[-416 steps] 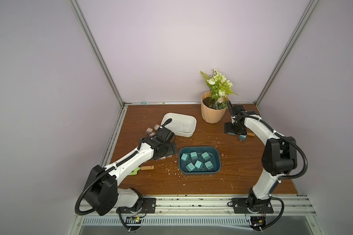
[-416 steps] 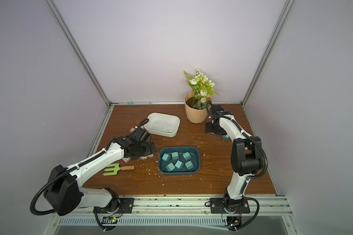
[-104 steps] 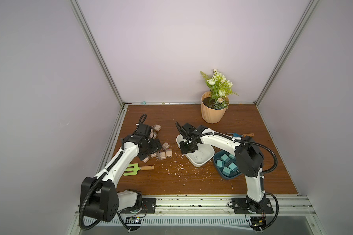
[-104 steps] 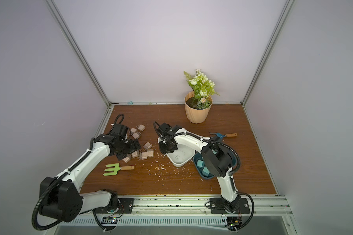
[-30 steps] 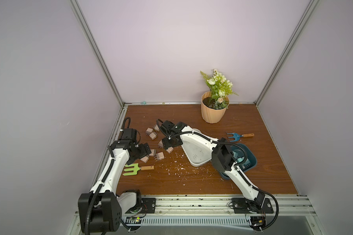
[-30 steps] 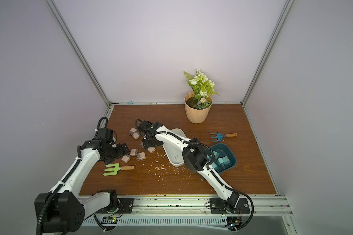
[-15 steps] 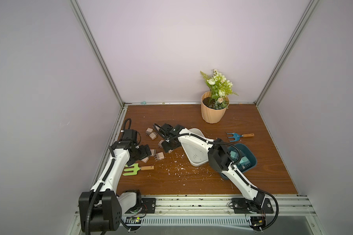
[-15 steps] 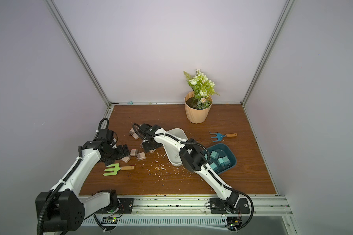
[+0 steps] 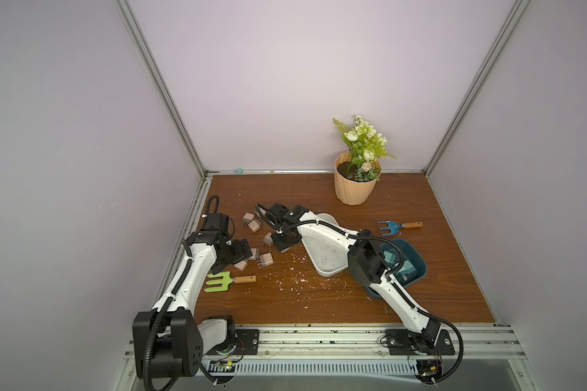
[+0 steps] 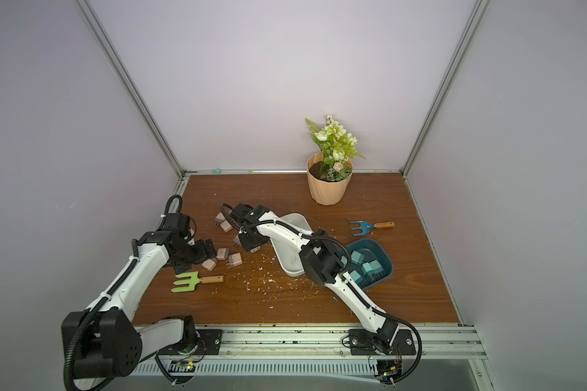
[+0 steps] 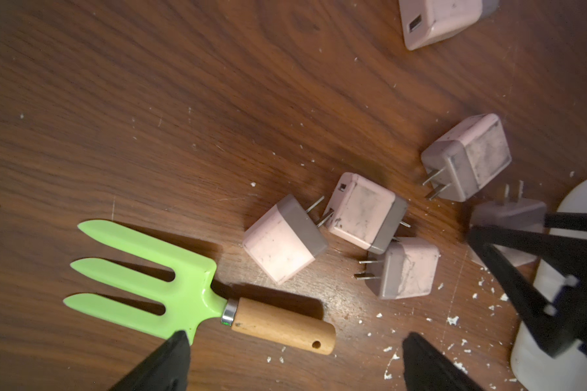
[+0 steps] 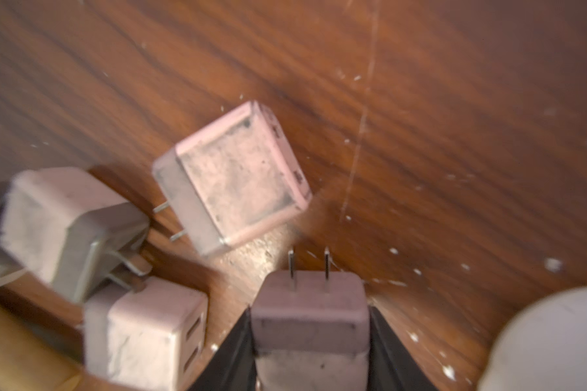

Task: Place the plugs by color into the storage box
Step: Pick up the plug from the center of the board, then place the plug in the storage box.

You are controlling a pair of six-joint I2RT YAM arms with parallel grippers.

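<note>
Several tan plugs (image 9: pixel 266 260) lie loose on the wooden table, left of middle, in both top views. My right gripper (image 12: pixel 309 311) is shut on one tan plug (image 12: pixel 307 304), prongs pointing away from the wrist; in a top view this gripper (image 9: pixel 283 243) sits low among the plugs. My left gripper (image 11: pixel 295 338) is open and holds nothing, hovering by the nearest plugs (image 11: pixel 282 243). Teal plugs (image 10: pixel 370 267) lie in the teal storage box (image 10: pixel 387 257). The white storage box (image 9: pixel 326 260) lies partly under my right arm.
A green garden fork (image 9: pixel 222 281) lies near the left gripper, its wooden handle (image 11: pixel 282 325) between the open fingers in the left wrist view. A blue fork (image 9: pixel 390 227) and a flower pot (image 9: pixel 354 189) stand further back right. White crumbs litter the table.
My right gripper has closed on a tan plug over the last second. The left arm moved left earlier and stays open.
</note>
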